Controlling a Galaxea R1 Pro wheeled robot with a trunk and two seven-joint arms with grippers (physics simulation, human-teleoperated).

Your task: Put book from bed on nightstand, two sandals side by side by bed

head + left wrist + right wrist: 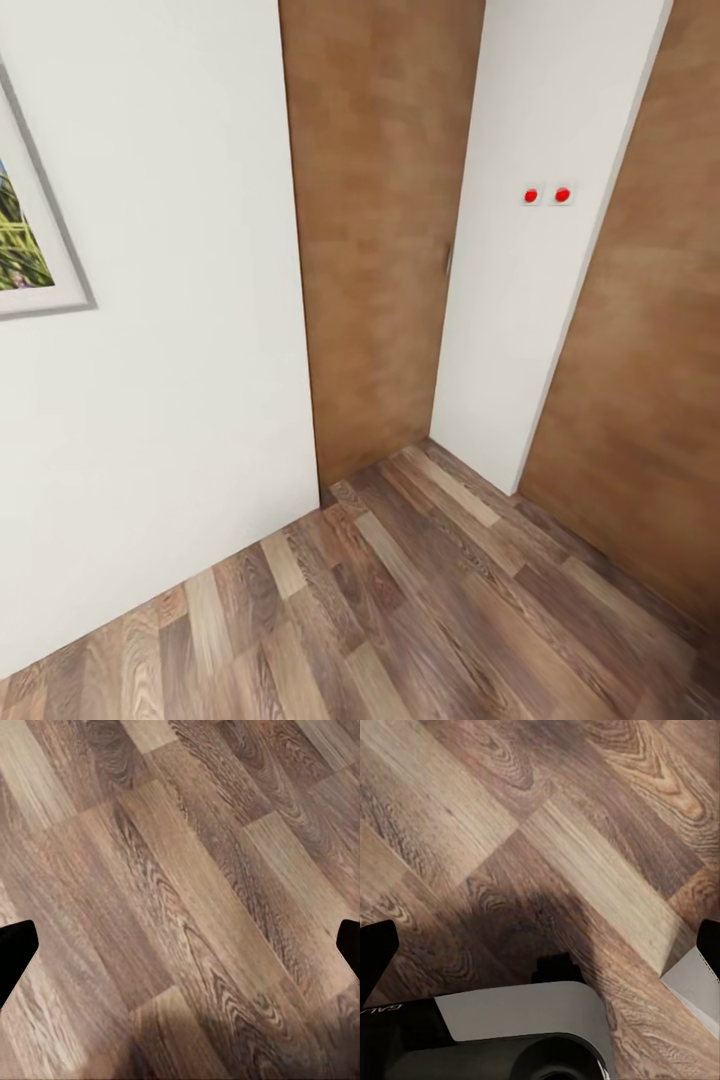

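The book, the bed, the nightstand and the sandals are out of view. The head view faces a room corner with white walls and a brown wood-plank floor (400, 610). In the left wrist view my left gripper (183, 949) hangs open over bare planks, its black fingertips (15, 956) far apart at the frame edges with nothing between them. My right gripper (543, 949) is open too, over planks, with one black fingertip (375, 952) at each side.
A brown wooden door (380, 230) stands in the corner ahead, and another brown panel (640, 350) to the right. Between them is a white wall strip with two red buttons (547, 195). A framed picture (30, 240) hangs at left. Part of my grey body (510, 1027) lies below the right gripper.
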